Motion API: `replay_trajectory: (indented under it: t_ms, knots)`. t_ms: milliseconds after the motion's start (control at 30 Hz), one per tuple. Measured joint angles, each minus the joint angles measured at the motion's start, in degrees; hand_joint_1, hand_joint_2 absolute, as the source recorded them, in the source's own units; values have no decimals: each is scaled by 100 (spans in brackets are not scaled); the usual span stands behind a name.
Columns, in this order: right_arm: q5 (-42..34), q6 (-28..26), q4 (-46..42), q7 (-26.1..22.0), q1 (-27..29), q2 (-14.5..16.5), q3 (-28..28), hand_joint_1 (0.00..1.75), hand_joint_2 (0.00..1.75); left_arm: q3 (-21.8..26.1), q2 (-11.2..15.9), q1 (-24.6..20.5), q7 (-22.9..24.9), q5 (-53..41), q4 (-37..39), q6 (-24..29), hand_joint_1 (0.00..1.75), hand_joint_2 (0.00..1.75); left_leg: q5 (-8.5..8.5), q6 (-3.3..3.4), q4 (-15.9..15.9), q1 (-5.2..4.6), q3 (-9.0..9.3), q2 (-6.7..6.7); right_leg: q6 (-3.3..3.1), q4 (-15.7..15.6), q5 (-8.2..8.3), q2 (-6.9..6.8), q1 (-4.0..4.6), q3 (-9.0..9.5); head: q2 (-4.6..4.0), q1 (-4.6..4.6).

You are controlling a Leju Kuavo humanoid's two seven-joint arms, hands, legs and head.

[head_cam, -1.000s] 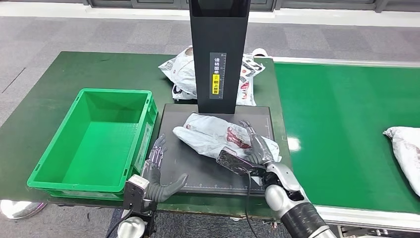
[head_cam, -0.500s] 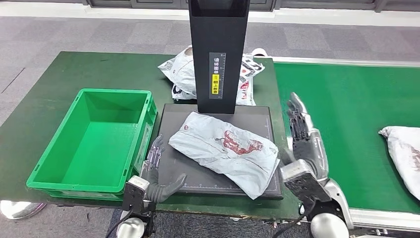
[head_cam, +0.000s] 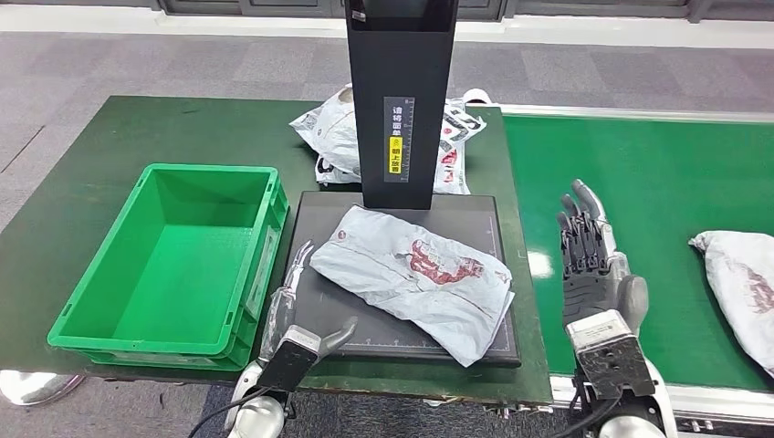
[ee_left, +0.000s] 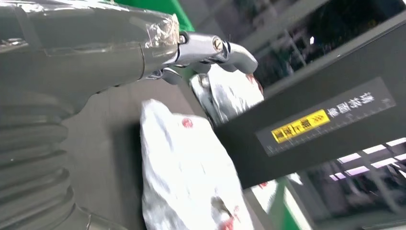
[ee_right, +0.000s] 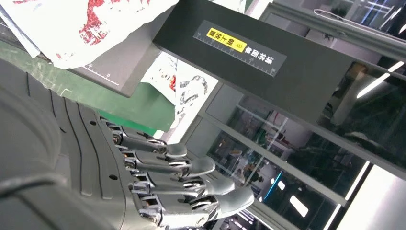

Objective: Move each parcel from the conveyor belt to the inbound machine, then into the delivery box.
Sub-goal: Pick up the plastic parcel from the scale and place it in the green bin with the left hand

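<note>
Head view: right hand (head_cam: 591,274) has let go and drawn back over the conveyor belt (head_cam: 657,201), fingers apart, empty. Parcel (head_cam: 415,274) lies on the inbound machine (head_cam: 402,109) plate. Left hand (head_cam: 297,310), open beside the parcel, likely moves it to the delivery box (head_cam: 91,310).

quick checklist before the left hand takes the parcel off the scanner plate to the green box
1. Parcel lies flat on the inbound machine's plate, free of both hands: ok, though one corner overhangs the front edge.
2. Right hand is off the parcel, open above the conveyor belt: ok.
3. Left hand is open at the plate's left edge, next to the parcel but not holding it: ok.
4. Green box is empty and sits right beside the plate: ok.
5. Whether the machine has finished reading the label: cannot tell.
6. Next parcel waits on the belt, out of the way: ok.
</note>
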Motion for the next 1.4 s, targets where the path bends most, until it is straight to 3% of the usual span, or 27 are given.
replay_trajectory:
  t_ms: [67,167,267,333,500,667,1100,1233,1367,1400]
  knots:
    - [-17,100,-14,-37,1,41,-32,0,175,-87,20,-65,233,-896,40,328,0,175,0,0,0,0,0,-1,0,0,0,-1,0,-1,0,0]
    - [-135,422,-20,-44,-19,160,-99,0,175,-397,52,-354,777,-3092,231,781,0,175,0,0,0,0,-1,-4,0,0,0,-5,0,1,0,0]
    - [-310,814,70,-29,-98,299,-123,0,175,-846,61,-833,1114,-4884,635,740,0,175,0,0,0,0,0,-2,0,0,4,-3,-1,2,0,0]
    - [-422,1020,231,-36,-188,380,-135,0,175,-1161,64,-1204,1077,-5390,1002,558,0,175,3,0,1,0,2,0,0,0,9,1,-1,2,0,0]
    - [-553,1236,599,-48,-367,493,-228,0,175,-1760,86,-2022,601,-5387,1915,336,0,175,10,-1,1,0,2,0,1,0,17,2,0,3,0,0]
    - [-639,1300,777,-129,-337,528,-235,0,175,-2214,109,-2574,544,-5338,2786,340,0,175,10,-1,0,0,1,0,0,0,16,3,0,1,0,0]
    - [-675,1314,831,-151,-198,642,-242,0,175,-2550,109,-2984,563,-5181,3551,384,0,175,10,-1,-1,0,1,1,0,0,16,5,0,1,0,0]
    - [-683,1335,810,-145,-109,703,-328,0,175,-2643,106,-3037,780,-5229,3605,390,0,175,10,-1,-1,0,3,0,1,0,16,4,0,3,0,0]
    - [-680,1374,727,-143,19,780,-445,0,175,-2837,63,-3153,1476,-5421,3763,560,0,175,10,-1,-1,0,3,0,1,0,16,4,0,2,0,0]
    - [-679,1368,696,-146,55,802,-474,0,175,-2878,45,-3179,1692,-5436,3812,635,22,175,10,-1,-1,0,2,0,1,0,16,4,0,2,0,0]
